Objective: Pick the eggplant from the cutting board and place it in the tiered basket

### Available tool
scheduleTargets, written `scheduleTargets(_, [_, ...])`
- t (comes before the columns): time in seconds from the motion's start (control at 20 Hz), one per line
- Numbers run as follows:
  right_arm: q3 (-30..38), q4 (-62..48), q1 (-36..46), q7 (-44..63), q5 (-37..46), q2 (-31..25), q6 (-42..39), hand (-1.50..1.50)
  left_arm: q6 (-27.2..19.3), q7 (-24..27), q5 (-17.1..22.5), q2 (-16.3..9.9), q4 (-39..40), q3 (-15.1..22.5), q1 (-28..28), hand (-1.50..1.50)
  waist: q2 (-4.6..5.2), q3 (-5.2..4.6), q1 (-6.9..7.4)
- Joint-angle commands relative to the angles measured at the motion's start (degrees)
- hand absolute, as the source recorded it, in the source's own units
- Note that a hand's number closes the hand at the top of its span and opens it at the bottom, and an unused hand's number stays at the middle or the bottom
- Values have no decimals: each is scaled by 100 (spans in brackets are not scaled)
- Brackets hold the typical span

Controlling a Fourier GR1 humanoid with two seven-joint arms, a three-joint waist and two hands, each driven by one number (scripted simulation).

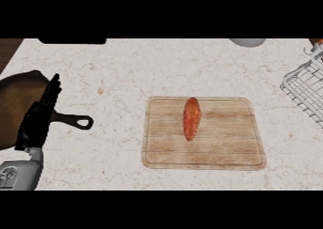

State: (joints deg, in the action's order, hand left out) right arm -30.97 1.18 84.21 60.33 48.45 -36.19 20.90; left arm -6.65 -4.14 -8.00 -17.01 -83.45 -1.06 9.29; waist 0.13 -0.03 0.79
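left hand point(40, 117) open with straight fingers, holding nothing; eggplant point(191, 118) well to its right on cutting board point(203, 154) on tabletop point(124, 67), tiered basket point(310, 91) farther right; long reach, slim shape, possible roll from grasp.

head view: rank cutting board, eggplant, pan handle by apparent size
1. cutting board, clearly largest.
2. eggplant, the orange-red piece lying on the board.
3. pan handle, though the left hand hides part of it, so ranks 2 and 3 are unsure.
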Motion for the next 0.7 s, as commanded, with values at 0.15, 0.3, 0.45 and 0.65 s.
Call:
scheduleTargets(0.15, [305, 277, -508, -499, -200, -380, -408, 150, 30, -151, -46, -8, -83, -72, -53, 0, -24, 3, -84])
scheduleTargets(0.3, [594, 513, -690, -859, -458, -663, -461, 150, 115, -186, 40, 33, -485, -38, -456, 0, -53, 3, -92])
scheduleTargets(0.45, [857, 776, -963, -900, -676, -621, -265, 150, -30, 120, -138, 162, 24, -25, -240, 0, -31, 2, -106])
scheduleTargets(0.65, [1195, 900, -1318, -1012, -939, -660, -207, 150, 242, 421, 131, 6, 78, -281, -339, 0, -5, 3, -40])
